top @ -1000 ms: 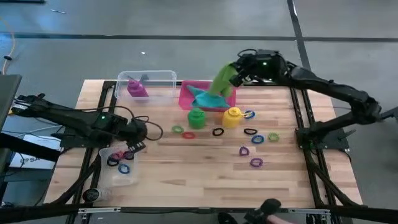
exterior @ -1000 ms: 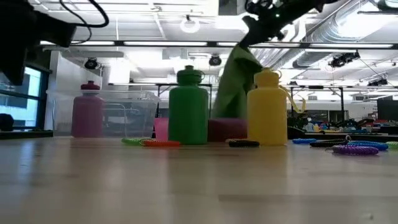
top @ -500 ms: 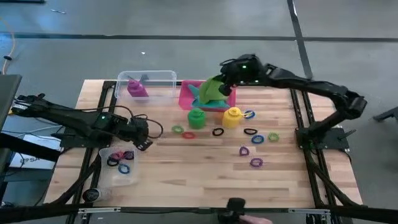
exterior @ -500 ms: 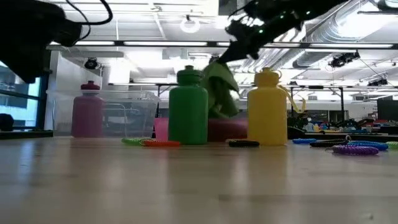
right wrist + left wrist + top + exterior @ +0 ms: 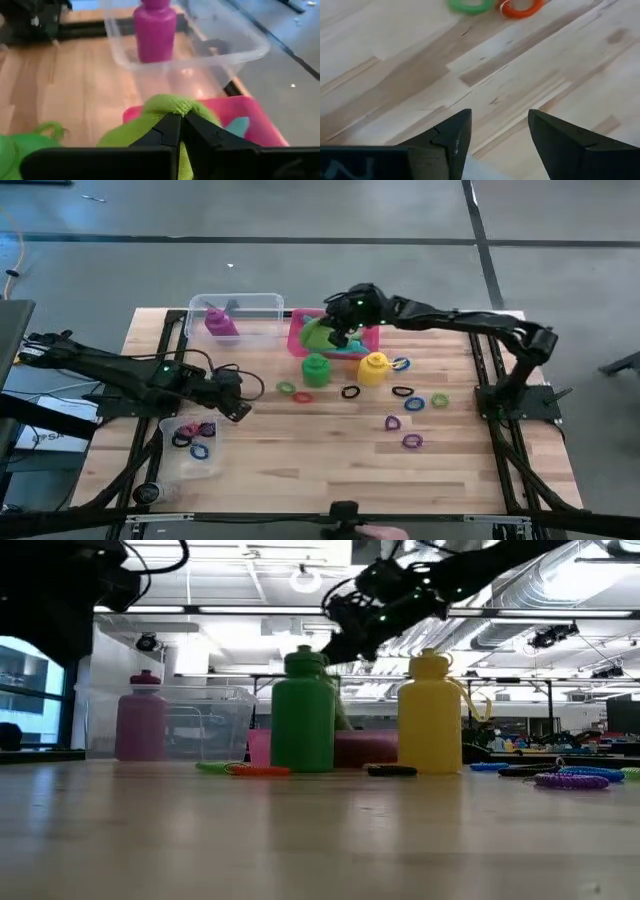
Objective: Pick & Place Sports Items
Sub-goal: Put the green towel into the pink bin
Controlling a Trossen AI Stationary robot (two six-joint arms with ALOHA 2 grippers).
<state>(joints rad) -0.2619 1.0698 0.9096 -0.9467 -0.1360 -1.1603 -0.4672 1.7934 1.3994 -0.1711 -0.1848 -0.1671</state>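
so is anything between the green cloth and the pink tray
Yes, the teal cloth. The right end effector, shut on the green cloth, holds it right over the pink tray, where the teal cloth already lies.

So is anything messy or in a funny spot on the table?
A bit. Many coloured rings lie scattered across the wood, while only a few sit in the small tub. The right gripper pinches the green cloth, bunched over the pink tray. The bottles stand upright.
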